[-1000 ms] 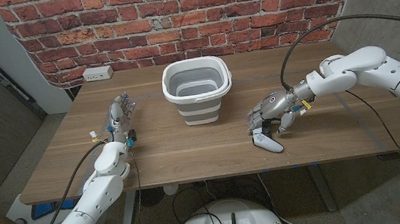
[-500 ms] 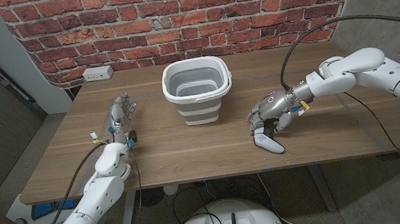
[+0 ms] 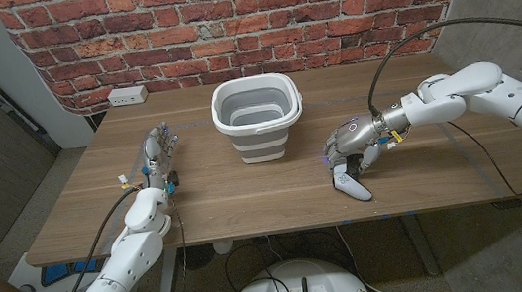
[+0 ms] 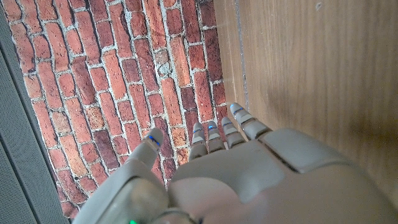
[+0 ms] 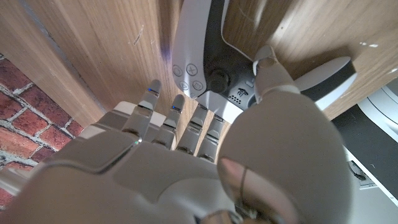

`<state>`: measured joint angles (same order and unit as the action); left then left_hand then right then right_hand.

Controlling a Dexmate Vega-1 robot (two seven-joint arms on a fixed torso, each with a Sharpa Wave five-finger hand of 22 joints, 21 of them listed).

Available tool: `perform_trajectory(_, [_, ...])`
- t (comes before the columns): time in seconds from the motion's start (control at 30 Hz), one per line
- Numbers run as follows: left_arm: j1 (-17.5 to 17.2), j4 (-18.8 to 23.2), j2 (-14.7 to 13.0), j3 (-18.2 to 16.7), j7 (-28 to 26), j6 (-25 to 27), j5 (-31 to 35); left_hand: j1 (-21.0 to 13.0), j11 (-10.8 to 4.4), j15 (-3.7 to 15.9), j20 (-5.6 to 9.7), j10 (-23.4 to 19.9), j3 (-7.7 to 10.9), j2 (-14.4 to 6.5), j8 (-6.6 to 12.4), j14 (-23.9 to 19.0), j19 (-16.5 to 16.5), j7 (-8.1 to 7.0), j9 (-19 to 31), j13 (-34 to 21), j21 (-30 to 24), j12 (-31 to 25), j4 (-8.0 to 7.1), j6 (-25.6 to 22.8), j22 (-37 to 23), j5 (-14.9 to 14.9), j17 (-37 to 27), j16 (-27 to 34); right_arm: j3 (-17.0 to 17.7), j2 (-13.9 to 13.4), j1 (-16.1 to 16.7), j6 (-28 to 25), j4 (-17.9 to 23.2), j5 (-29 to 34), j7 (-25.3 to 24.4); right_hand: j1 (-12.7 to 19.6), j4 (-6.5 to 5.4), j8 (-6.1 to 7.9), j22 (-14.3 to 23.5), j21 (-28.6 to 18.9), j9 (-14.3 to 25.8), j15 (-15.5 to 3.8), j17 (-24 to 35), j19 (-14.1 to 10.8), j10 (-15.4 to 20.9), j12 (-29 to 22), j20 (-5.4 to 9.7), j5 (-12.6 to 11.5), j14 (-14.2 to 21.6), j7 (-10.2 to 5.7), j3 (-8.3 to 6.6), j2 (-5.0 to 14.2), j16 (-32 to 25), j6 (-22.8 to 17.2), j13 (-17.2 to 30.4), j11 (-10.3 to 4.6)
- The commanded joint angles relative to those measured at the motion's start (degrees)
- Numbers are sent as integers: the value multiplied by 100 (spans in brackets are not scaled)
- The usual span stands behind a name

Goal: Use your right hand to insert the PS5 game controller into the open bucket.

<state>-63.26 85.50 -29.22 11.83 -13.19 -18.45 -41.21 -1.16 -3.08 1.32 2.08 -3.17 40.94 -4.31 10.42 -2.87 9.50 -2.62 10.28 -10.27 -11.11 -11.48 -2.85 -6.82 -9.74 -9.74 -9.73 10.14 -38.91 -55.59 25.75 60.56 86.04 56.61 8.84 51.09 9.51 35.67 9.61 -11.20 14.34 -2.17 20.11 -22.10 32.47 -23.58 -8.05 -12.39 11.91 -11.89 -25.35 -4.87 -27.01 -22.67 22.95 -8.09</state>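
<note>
White PS5 controller (image 3: 350,187) is lying on the counter (image 3: 247,193); right robot hand (image 3: 349,145) is curling fingers around it (grip not sealed, I reckon) for carrying to the bucket (image 3: 257,116).

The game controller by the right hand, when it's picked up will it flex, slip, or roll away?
The game controller looks like a rigid plastic shell, so it will probably stay stiff. Its smooth, glossy white surface may be slippery under the right robot hand. Its two splayed grips lie on the table, so it seems unlikely to roll, though a push might slide it.
</note>
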Motion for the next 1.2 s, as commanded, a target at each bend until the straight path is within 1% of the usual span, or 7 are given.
perform_trajectory(0.03, [33, -104, 61, -14, 62, -80, -66, 80, 15, 22, 285, -37, 13, -338, 48, -59, 69, -5, 10, -9, -20, 15, -29, -40, -12, 1, -30, 28, 21, -43, 8, -32, 5, 24, -358, 123, -14, 206, 6, 22, 15, -716, 72, -22, 660, -81, 101, -47, 201, -50, 80, 176, -176, -643, 75, -374])
perform_trajectory(0.17, [39, -120, 66, -25, 64, -95, -76, 81, 25, 20, 289, -43, 9, -334, 46, -62, 73, -3, 11, -9, -20, 13, -37, -41, -12, 0, -30, 28, 83, -109, 79, -129, 117, -219, -207, 137, -27, 318, 7, 21, -18, -779, 110, -48, 948, -77, 166, -74, 311, -30, 149, 197, -303, -873, 50, -417])
perform_trajectory(0.3, [50, -139, 62, -35, 65, -98, -81, 82, 18, 15, 284, -49, 5, -331, 46, -70, 77, -2, 12, -9, -20, 11, -43, -45, -12, 0, -30, 29, 165, -180, 163, -212, 265, -415, -35, 132, -37, 350, 7, 25, -41, -797, 124, -50, 1036, -57, 204, -90, 307, -25, 176, 214, -332, -953, 30, -423])
perform_trajectory(0.53, [108, -228, 83, -17, 140, -108, -112, 81, 17, 17, 282, -42, 0, -327, 43, -72, 81, -5, 12, -10, -19, 15, -54, -44, -11, -1, -29, 27, 313, -252, 288, -305, 445, -542, 104, 144, -38, 364, 6, 47, -73, -810, 143, 7, 1164, -37, 245, -111, 344, -41, 204, 246, -388, -1000, 5, -429])
perform_trajectory(0.67, [122, -253, 93, -10, 154, -117, -117, 81, 20, 16, 281, -39, -2, -325, 41, -73, 81, -4, 13, -10, -18, 17, -59, -41, -11, -2, -28, 26, 431, -308, 390, -390, 552, -665, 159, 167, -29, 408, 6, 44, -99, -821, 155, 17, 1255, -24, 257, -122, 377, -29, 232, 254, -431, -1119, 1, -429])
perform_trajectory(0.87, [152, -301, 102, -10, 233, -173, -136, 79, 17, 23, 279, -40, -5, -320, 45, -74, 79, -10, 13, -10, -15, 17, -64, -59, -11, -2, -27, 24, 586, -378, 491, -478, 692, -772, 245, 186, -30, 410, 5, 45, -116, -832, 172, 31, 1312, -29, 304, -131, 422, -25, 243, 283, -475, -1127, 18, -430])
perform_trajectory(1.2, [207, -294, 37, 44, 267, -137, -50, 73, 8, 24, 279, -50, -8, -315, 40, -63, 75, -13, 13, -10, -10, 14, -71, -56, -10, -4, -24, 15, 812, -498, 570, -604, 911, -1139, 608, 213, -28, 418, 4, 51, -139, -848, 202, 60, 1422, -56, 333, -140, 491, -9, 270, 310, -538, -1146, 50, -430])
